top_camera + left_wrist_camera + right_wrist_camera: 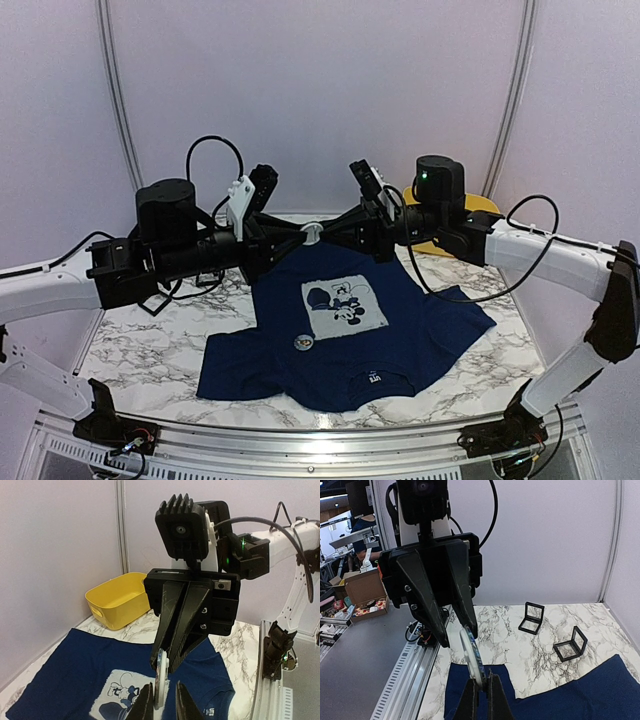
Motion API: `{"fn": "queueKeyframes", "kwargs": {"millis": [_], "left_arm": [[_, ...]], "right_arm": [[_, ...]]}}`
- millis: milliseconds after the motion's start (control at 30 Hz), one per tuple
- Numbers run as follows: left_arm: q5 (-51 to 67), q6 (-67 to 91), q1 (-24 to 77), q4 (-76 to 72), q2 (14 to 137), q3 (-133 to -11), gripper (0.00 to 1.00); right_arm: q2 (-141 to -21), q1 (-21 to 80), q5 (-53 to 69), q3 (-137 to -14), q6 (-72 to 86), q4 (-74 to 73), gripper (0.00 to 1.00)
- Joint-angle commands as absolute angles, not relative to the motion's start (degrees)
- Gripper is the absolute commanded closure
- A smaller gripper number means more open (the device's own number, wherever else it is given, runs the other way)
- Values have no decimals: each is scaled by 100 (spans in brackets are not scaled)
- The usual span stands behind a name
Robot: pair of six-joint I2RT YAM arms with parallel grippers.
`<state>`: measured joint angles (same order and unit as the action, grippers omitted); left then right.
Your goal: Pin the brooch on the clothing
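On the marble-patterned table [150, 340] the navy blue mouse-print T-shirt [420, 330] lies flat mid-table, its far hem well behind the round white brooch [471, 652], which the right gripper [480, 692] pinches edge-up while the left gripper [164, 705] straddles it, slightly parted.

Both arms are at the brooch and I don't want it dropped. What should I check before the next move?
1. Right tool shut on the brooch: ok.
2. Left tool gripping the brooch: not ok, jaws apart either side of it.
3. Brooch over the shirt: ok.
4. Shirt spread out, print up: ok.
5. Brooch's pin open: cannot tell.
6. Second brooch on the shirt pinned: cannot tell.
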<state>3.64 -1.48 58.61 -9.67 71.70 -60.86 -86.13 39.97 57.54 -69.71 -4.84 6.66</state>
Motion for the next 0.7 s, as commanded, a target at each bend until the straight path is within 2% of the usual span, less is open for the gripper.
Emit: {"fn": "queueKeyframes", "kwargs": {"millis": [0,167,267,400,433,533,667], "left_arm": [[546,-202,5871,-1064,7291,-6216,85],[640,-202,5871,-1045,7376,-6252,86],[649,-219,5871,-1090,7358,-6228,100],[685,-272,5871,-1099,7340,-6257,100],[686,-280,5871,-1103,7347,-6259,100],[713,-300,5871,-1107,7340,-6258,100],[758,-333,5871,-1125,7344,-6274,100]], "right_arm": [[-8432,4047,5783,-7236,-597,563,100],[-8398,4048,5784,-7238,-593,588,100],[-8414,4044,5790,-7254,-606,572,100],[-8429,4040,5776,-7252,-605,569,100],[-8435,4039,5765,-7249,-568,593,98],[-8508,4041,5845,-7222,-433,684,74],[-8547,4060,5855,-7102,-150,1047,70]]}}
